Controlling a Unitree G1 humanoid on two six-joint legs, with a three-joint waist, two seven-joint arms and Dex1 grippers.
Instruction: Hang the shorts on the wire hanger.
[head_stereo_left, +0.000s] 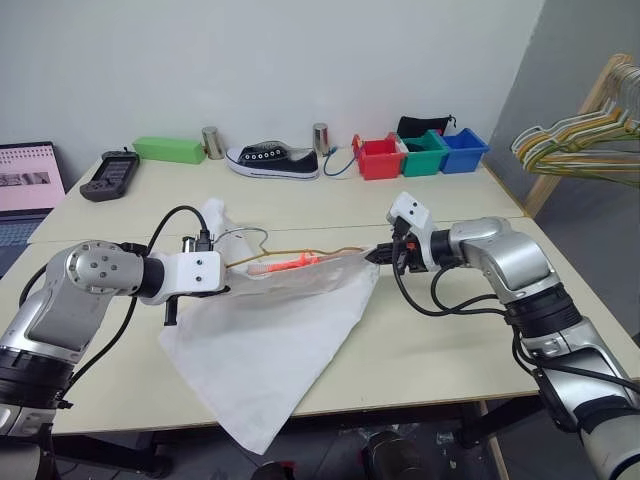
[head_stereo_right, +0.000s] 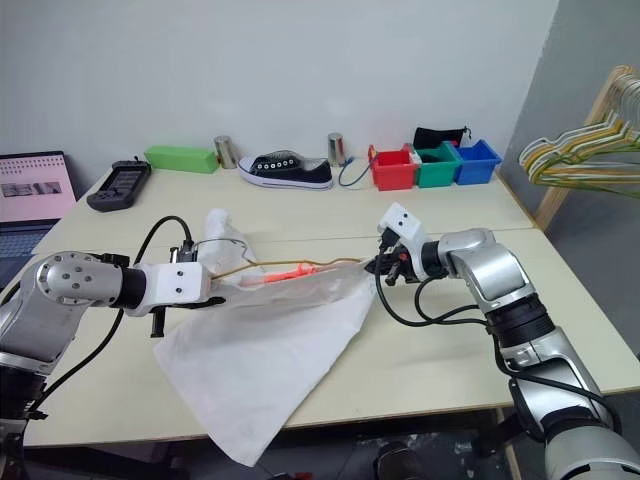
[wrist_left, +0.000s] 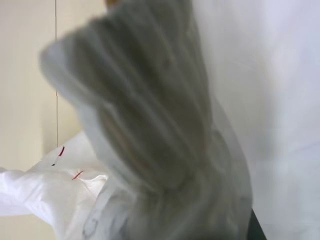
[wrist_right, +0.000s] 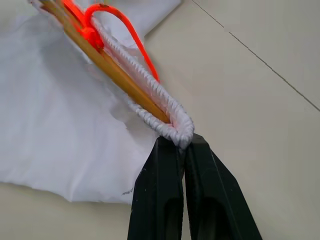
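White shorts (head_stereo_left: 270, 350) hang off the bench (head_stereo_left: 430, 350) front edge, stretched between both arms, waistband raised above it. Left gripper (head_stereo_left: 222, 268) is clenched on bunched waistband fabric; the wire hanger (head_stereo_left: 300, 252) runs along the waistband. Bunched cloth crowds the left wrist view. Right wrist view: right gripper (wrist_right: 181, 145) pinches the waistband's end.

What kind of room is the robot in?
Probably a lab or workroom set up for practice, not a home. Pale tables stand against a bare wall, with a laptop, coloured bins and a wooden rack of hangers beside them.
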